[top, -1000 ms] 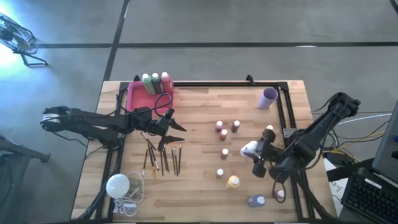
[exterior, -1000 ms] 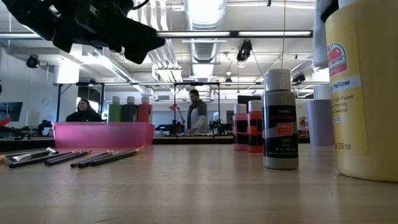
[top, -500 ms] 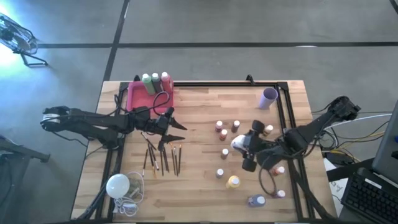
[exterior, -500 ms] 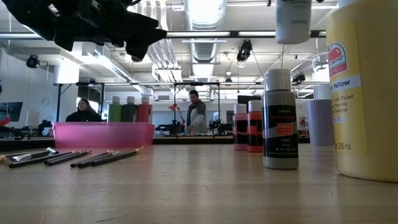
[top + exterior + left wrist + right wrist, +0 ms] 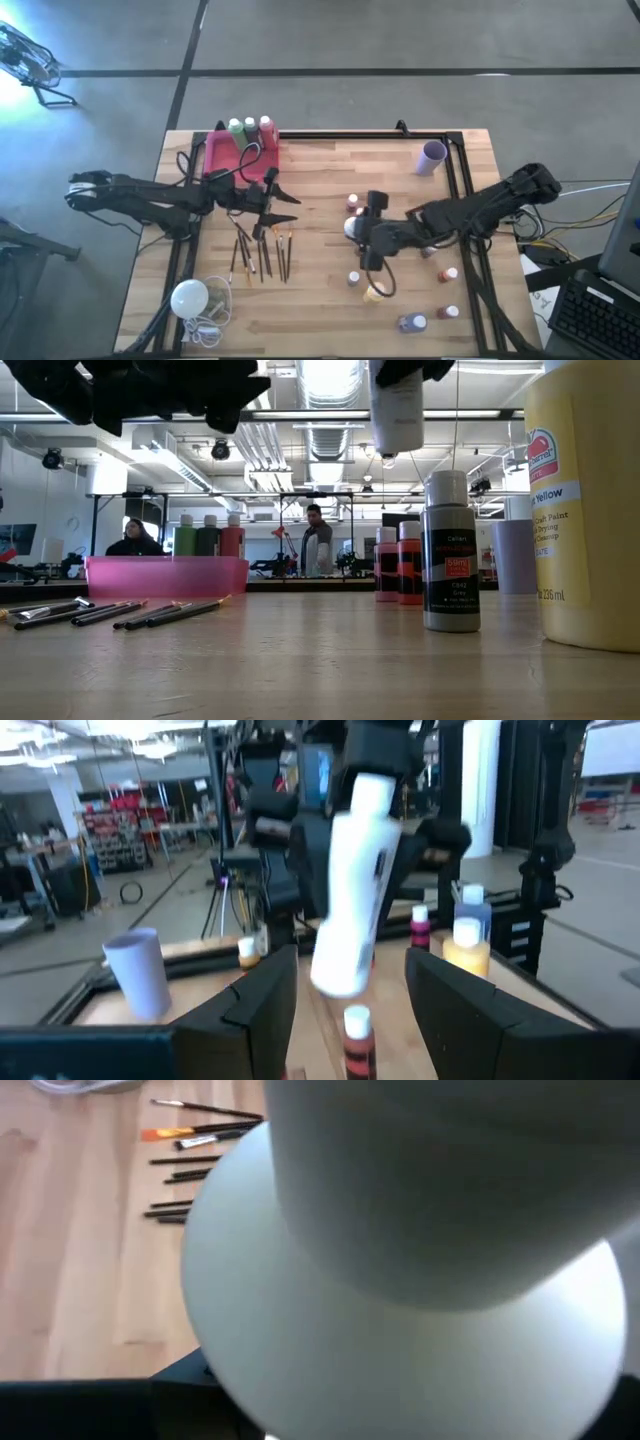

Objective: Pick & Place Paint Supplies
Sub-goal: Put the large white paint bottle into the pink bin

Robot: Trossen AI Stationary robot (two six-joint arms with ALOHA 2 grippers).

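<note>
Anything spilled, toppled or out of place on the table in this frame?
Nothing spilled or toppled. The right claw holds a white paint bottle in the air above the wooden table; the small white-capped bottles stand upright and the thin dark paintbrushes lie together.

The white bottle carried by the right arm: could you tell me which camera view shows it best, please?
The left wrist view: the white bottle hangs tilted, nearly full length, in the right gripper. The high view shows a small white patch, the low view only its lower end, and the right wrist view a blurred close-up.
</note>
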